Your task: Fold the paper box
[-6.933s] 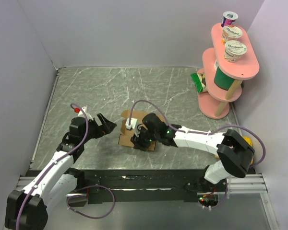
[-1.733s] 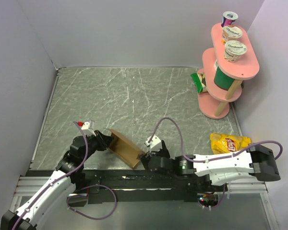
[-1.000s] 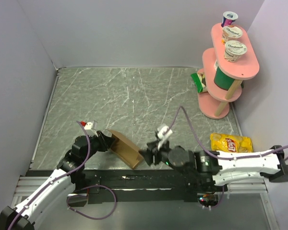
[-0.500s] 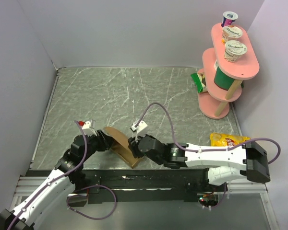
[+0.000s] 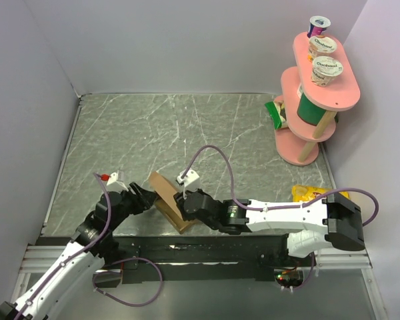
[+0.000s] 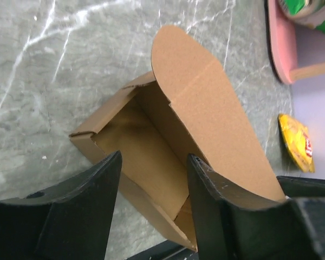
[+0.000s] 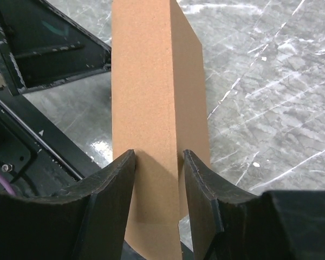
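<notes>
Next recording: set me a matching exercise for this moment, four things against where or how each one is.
Things:
1. box
2. chip bag
3. yogurt cups
4. left gripper

Places or states:
A. on the top shelf of the pink stand
B. open, just left of the box
C. against the part-open fingers of the right gripper, rounded flap raised
D. lying near the right edge of the table

Pairs: 1-C, 2-D, 3-A, 4-B
</notes>
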Tool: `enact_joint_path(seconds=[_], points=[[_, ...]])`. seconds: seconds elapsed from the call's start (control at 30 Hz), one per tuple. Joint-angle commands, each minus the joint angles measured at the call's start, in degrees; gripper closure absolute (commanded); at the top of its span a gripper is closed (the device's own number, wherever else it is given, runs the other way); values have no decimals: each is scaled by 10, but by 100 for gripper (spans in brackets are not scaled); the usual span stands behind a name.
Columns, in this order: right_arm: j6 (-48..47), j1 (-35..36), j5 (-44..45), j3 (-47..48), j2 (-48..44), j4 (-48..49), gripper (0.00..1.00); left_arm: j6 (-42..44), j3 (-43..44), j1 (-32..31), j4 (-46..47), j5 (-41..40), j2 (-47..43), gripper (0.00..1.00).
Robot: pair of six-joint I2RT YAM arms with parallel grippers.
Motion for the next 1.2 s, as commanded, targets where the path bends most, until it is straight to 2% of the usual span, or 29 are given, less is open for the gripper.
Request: enact_joint_path(seconds=[0.0, 0.13, 0.17, 0.2, 0.23, 0.3, 0.33, 0.43, 0.57, 0.6, 0.77, 0.87, 0.9, 0.93, 0.97, 1.07, 1.17], points=[[-2, -6, 28, 21, -31, -3, 51, -1, -3, -2, 39, 3, -21, 44], [2, -23, 18, 16, -60, -7, 46, 40, 18, -2, 44, 25, -39, 46], [5, -37, 9, 15, -69, -12, 45, 38, 22, -2, 28, -2, -41, 47], [3, -43, 3, 12, -90, -11, 42, 23, 25, -2, 20, -12, -45, 49], [0, -49, -2, 1, -103, -10, 35, 18, 22, -2, 16, -18, -45, 50], [-4, -72, -19, -12, -150, -16, 30, 11, 25, -2, 7, -22, -53, 45], [-11, -80, -28, -29, -167, -15, 23, 11, 27, -2, 5, -23, -59, 42], [-18, -110, -50, -66, -223, -39, 13, 19, 47, -2, 10, -24, -96, 36], [-38, -155, -105, -151, -299, -30, 14, 43, 76, -1, 13, -63, -86, 31], [-47, -163, -128, -192, -309, -19, 18, 46, 81, -1, 19, -81, -73, 31], [-110, -166, -205, -274, -317, 87, 20, 90, 112, 18, 105, -98, 56, 33], [-149, -162, -234, -316, -289, 197, 21, 112, 154, 97, 186, -1, 141, 32], [-160, -162, -237, -336, -282, 232, 20, 108, 162, 167, 219, 38, 166, 32], [-168, -161, -241, -344, -264, 282, 19, 102, 168, 202, 237, 131, 189, 32], [-185, -161, -243, -347, -254, 298, 16, 92, 180, 254, 250, 163, 228, 33], [-216, -160, -269, -336, -221, 334, 14, 105, 213, 286, 264, 234, 297, 31], [-252, -146, -277, -344, -203, 398, 13, 103, 227, 287, 271, 299, 352, 31]])
